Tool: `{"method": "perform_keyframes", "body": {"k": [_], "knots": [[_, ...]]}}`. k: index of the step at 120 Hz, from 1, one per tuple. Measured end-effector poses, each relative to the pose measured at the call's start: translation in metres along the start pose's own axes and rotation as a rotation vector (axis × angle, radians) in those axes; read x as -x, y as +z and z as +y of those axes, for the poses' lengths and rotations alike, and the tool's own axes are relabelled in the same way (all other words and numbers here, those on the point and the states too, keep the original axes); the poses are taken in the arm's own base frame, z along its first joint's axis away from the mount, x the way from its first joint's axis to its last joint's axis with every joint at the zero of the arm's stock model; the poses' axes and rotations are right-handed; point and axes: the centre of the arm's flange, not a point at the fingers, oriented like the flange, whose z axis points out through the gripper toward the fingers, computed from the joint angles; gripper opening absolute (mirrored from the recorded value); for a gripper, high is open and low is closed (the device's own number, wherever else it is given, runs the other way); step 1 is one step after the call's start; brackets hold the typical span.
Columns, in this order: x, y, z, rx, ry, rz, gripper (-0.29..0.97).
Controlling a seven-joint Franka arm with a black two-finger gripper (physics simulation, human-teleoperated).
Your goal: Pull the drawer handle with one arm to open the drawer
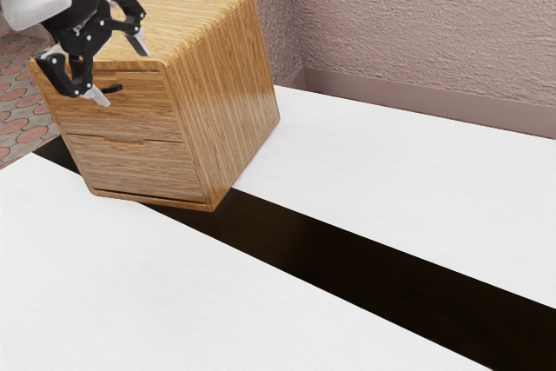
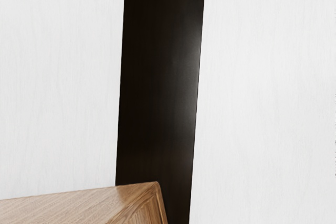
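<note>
My black two-finger pincer (image 1: 119, 71) is spread wide apart and holds nothing. It is right in front of the top drawer (image 1: 122, 115) of the light brown wooden box with two drawers (image 1: 217, 84), up at ten o'clock in the exterior view. My lower fingertip (image 1: 98, 96) is just beside the little black drawer handle (image 1: 113, 89), but I cannot tell if they touch. The box sits on the white table (image 1: 391, 171), partly over a dark stripe (image 1: 347, 267) that runs off toward five o'clock.
</note>
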Motion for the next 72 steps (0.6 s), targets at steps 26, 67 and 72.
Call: {"method": "perform_keyframes", "body": {"k": [26,67,72], "knots": [[0.019,0.038,-0.010,0.077,-0.033,0.002,0.68],[0.193,0.068,0.041,0.213,-0.136,-0.080,0.68],[0.208,0.076,0.044,0.219,-0.112,-0.075,0.68]]}}
